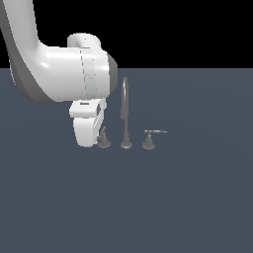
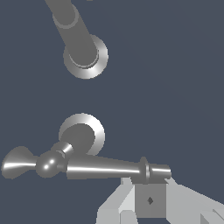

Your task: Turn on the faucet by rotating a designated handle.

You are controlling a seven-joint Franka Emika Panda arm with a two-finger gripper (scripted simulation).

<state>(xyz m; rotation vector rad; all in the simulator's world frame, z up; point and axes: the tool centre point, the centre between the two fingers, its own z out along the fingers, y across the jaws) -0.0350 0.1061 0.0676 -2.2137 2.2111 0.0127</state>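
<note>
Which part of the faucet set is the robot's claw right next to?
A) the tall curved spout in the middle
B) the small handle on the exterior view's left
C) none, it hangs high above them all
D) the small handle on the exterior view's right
B: the gripper sits low beside the handle on the exterior view's left, and the wrist view shows that handle's rod by a fingertip.

A flat dark blue-grey floor (image 1: pixel 188 207) lies beneath and around the gripper, extending away on all sides. Above its far edge, behind the gripper, is a plain black background (image 1: pixel 188 29).

no readable text, labels, brands, numbers or signs show anywhere.
</note>
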